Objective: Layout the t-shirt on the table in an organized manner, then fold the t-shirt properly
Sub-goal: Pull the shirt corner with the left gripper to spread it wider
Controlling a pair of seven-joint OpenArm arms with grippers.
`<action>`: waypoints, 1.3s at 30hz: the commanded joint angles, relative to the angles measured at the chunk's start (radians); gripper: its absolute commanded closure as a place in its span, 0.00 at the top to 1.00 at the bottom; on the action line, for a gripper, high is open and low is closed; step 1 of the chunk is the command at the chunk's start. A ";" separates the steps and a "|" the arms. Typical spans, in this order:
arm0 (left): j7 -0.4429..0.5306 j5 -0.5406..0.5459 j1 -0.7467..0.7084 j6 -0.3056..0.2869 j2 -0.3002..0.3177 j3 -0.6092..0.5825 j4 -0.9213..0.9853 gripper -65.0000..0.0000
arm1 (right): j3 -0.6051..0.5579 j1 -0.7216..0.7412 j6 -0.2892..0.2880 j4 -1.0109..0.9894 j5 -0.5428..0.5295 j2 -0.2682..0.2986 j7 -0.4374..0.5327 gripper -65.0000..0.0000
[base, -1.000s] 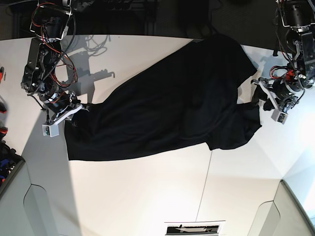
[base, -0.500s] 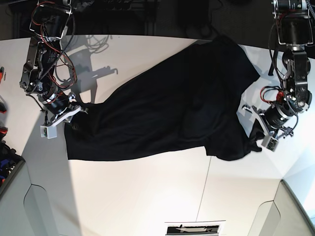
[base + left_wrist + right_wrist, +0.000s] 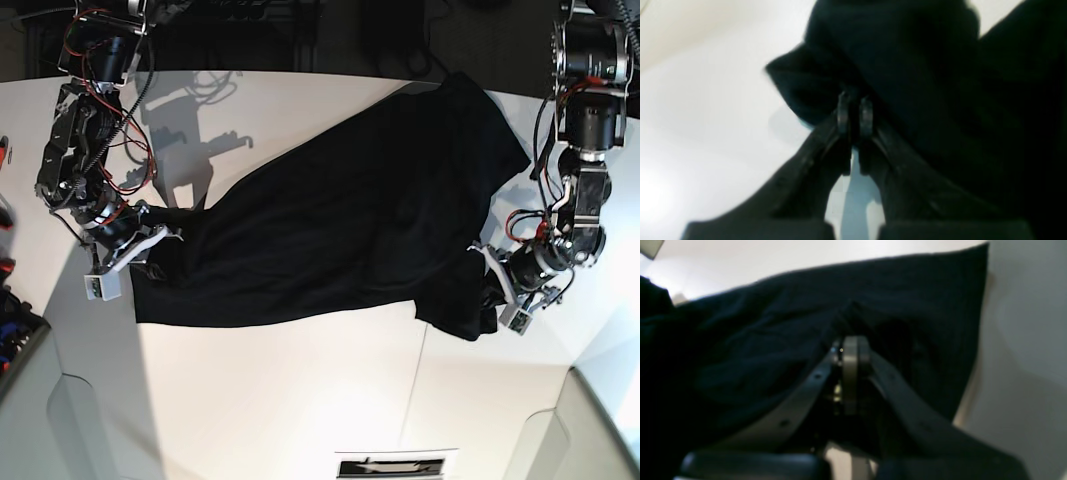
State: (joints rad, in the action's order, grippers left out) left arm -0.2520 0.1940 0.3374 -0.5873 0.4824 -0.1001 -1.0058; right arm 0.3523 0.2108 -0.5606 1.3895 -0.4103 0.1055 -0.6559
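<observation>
Fingers (image 3: 497, 297) and fingers (image 3: 140, 247) pinch opposite t-shirt (image 3: 340, 215) edges.

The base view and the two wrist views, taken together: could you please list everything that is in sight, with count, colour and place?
t-shirt: one, black, spread and rumpled across the middle of the table, stretched between the two grippers.
table: one, white, fills most of the base view; a thin dark seam runs down its near part.
dark slot with a pale frame: one, at the near table edge.
red and blue items: a few, at the image-left edge of the base view, too cropped to name.
right gripper: one, black with a white part, image-left in the base view, shut on the t-shirt edge.
left gripper: one, black with a white part, image-right in the base view, shut on the t-shirt corner.
</observation>
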 commanded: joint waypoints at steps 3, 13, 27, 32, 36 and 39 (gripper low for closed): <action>0.025 0.002 0.040 0.004 0.017 -0.003 -0.002 0.00 | 0.010 0.023 -0.004 0.022 -0.042 0.011 0.029 0.51; 0.054 0.003 0.042 0.004 0.022 -0.003 -0.002 0.00 | -0.028 0.031 0.014 -0.059 0.056 -0.006 0.118 0.63; 0.071 0.002 0.045 0.051 0.022 -0.003 -0.002 0.00 | -0.160 0.027 0.026 -0.016 0.141 -0.006 0.098 0.00; 0.206 -0.097 0.056 0.132 0.022 -0.003 -0.002 0.00 | -0.125 -0.016 0.026 0.177 0.130 0.002 -0.005 0.00; 0.238 -0.118 0.101 0.133 0.019 -0.004 -0.001 0.00 | -0.098 -0.102 0.026 0.276 0.068 0.047 -0.037 0.00; 0.237 -0.117 0.146 0.168 0.019 -0.004 0.000 0.00 | -0.062 -0.186 0.025 0.320 0.062 0.072 -0.037 0.00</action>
State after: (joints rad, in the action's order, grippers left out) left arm -0.0429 0.0647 0.4500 -0.4377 0.4828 -0.1104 -0.9916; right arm 0.2863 0.0082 -0.5320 1.6894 -0.3332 0.1688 -0.7158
